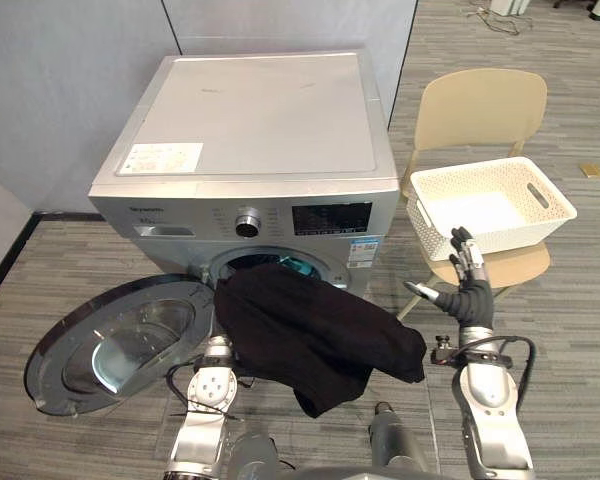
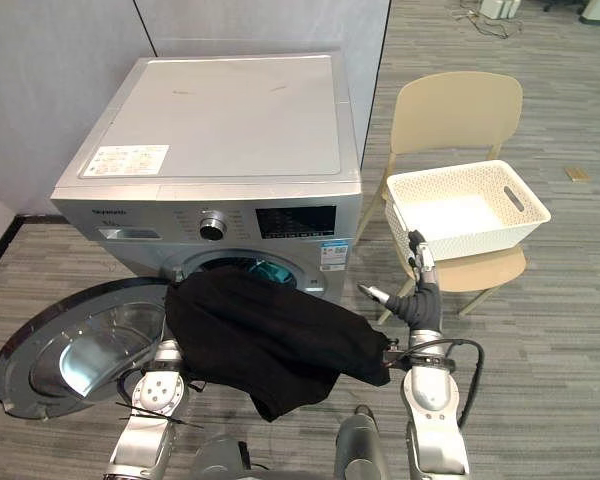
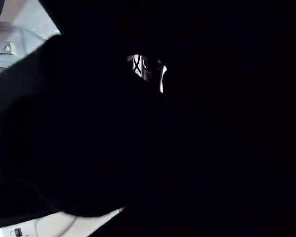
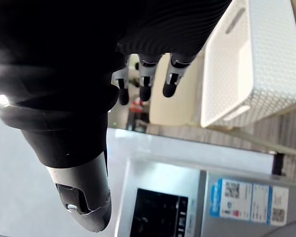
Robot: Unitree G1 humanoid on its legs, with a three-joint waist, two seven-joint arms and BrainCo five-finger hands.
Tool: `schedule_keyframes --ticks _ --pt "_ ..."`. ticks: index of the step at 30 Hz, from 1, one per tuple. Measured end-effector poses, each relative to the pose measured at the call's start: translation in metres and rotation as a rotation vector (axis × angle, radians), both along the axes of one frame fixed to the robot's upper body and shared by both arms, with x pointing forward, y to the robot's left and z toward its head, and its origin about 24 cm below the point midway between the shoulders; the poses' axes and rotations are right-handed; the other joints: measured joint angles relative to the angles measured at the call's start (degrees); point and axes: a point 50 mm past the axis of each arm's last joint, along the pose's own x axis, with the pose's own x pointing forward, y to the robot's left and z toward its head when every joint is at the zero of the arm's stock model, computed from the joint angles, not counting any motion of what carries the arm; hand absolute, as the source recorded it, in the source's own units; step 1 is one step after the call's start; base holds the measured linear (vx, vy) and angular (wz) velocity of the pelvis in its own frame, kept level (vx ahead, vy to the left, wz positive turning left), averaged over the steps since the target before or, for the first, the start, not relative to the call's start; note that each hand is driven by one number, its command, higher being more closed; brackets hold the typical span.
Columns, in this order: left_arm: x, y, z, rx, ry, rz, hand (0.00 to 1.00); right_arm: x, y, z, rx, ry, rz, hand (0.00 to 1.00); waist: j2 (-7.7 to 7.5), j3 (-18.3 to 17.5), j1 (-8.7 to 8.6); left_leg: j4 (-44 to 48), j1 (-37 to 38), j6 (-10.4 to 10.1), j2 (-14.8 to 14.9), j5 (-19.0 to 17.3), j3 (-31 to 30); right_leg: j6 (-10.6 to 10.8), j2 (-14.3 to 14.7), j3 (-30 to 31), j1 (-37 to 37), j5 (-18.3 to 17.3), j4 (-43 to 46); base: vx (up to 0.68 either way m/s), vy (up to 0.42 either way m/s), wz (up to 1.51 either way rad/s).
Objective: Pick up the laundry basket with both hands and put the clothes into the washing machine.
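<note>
Clothing, a black garment (image 1: 310, 335) of soft matte fabric, hangs from the left robot hand in front of the round drum mouth (image 1: 280, 265) of the silver washing machine (image 1: 260, 120). Its long axis runs from that hand down toward the near right, where a loose corner droops. The left robot hand is buried beneath the cloth's left edge, above its silver arm (image 1: 208, 400), and grips the cloth. It is the nearer one, and the drum lies just beyond it on the far side. The right robot hand (image 1: 470, 290) stands to the right of the garment, apart from it, fingers straight, thumb spread, holding nothing. Past it, a white perforated plastic laundry basket (image 1: 540, 205) sits empty on a beige moulded chair (image 1: 480, 105). The glass-fronted door (image 1: 120, 340) hangs open at left.
</note>
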Motion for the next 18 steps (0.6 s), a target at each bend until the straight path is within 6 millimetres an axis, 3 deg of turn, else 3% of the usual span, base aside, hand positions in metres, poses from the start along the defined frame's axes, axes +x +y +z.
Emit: schedule_keyframes --ticks 1,2,3,5,6,7,8,13,15,17,18 --pt "0.0 0.002 -0.001 0.007 0.004 0.005 1.0 0.003 0.003 -0.003 0.002 0.01 0.013 0.0 0.01 -0.06 0.38 -1.02 0.93 0.38 0.06 -0.2 1.26 -0.78 -0.9 -1.8 0.15 1.12 -1.7 0.0 0.238 -0.9" --pt "0.0 0.004 -0.003 0.013 0.011 0.015 1.0 0.009 0.008 -0.007 0.004 0.026 0.035 0.0 -0.08 -0.23 1.02 -3.01 2.29 0.7 0.07 -0.31 3.75 -3.63 -2.77 -5.91 0.2 2.06 -4.16 -0.02 0.183 -0.95" --pt "0.001 0.008 -0.008 0.027 0.034 0.023 1.0 0.02 0.017 -0.012 -0.005 0.051 0.07 0.0 0.07 -0.16 1.26 -4.59 3.58 1.1 0.09 -0.07 6.39 -6.79 -7.67 -16.74 -0.12 3.37 -4.62 0.0 0.139 -0.92" --pt "0.002 0.013 -0.017 0.035 0.076 0.038 1.0 0.027 0.027 -0.02 -0.053 0.091 0.106 0.0 -0.1 -0.3 2.04 -5.16 4.94 1.1 0.53 -0.07 8.59 -8.63 -12.13 -28.81 0.89 5.23 -4.34 0.05 0.066 -0.65" --pt "0.003 0.014 -0.021 0.029 0.09 0.047 1.0 0.029 0.031 -0.023 -0.078 0.106 0.122 0.0 -0.14 -0.32 2.2 -5.47 5.39 1.05 1.0 -0.05 8.8 -7.97 -12.91 -32.76 1.34 8.75 -4.78 0.08 -0.031 -0.4" --pt "0.004 0.013 -0.022 0.019 0.094 0.054 1.0 0.03 0.033 -0.023 -0.093 0.108 0.13 0.0 -0.09 -0.31 2.21 -5.61 5.34 0.76 1.06 0.09 8.79 -6.14 -12.44 -32.85 1.42 9.54 -4.81 0.1 -0.08 -0.31" --pt "0.005 0.01 -0.025 -0.023 0.103 0.081 1.0 0.031 0.034 -0.021 -0.118 0.102 0.142 0.0 0.53 -0.22 2.2 -6.31 5.36 -0.07 2.03 0.57 8.76 -5.61 -11.15 -32.86 0.93 9.74 -5.22 0.08 -0.095 -0.28" --pt "0.018 -0.01 -0.033 -0.166 0.13 0.123 1.0 0.03 0.026 -0.022 -0.182 0.111 0.149 0.0 0.77 -0.06 1.75 -9.81 5.34 -2.29 3.89 2.47 8.39 -4.79 -8.76 -33.76 -1.61 9.04 -3.97 0.07 -0.128 -0.17" --pt "0.032 -0.01 -0.026 -0.21 0.104 0.159 1.0 0.03 0.028 -0.022 -0.176 0.109 0.152 0.0 -0.2 1.03 1.55 -9.22 4.01 -2.4 4.09 2.54 7.51 -5.09 -9.1 -34.13 -3.3 8.11 -1.56 -0.03 -0.083 0.08" --pt "0.054 -0.003 -0.007 -0.266 0.03 0.226 1.0 0.029 0.042 -0.022 -0.17 0.106 0.206 0.0 -3.01 3.9 1.37 -5.37 0.1 -2.44 4.24 2.48 5.42 -5.78 -10.56 -34.64 -6.26 6.26 2.96 -0.12 -0.088 0.29" --pt "0.06 -0.001 -0.001 -0.277 0.01 0.245 1.0 0.028 0.047 -0.022 -0.162 0.103 0.225 0.0 -3.66 4.88 1.29 -4.1 -1.11 -2.46 4.34 2.43 4.49 -5.8 -10.9 -35.03 -6.73 5.8 3.96 -0.17 -0.105 0.42"
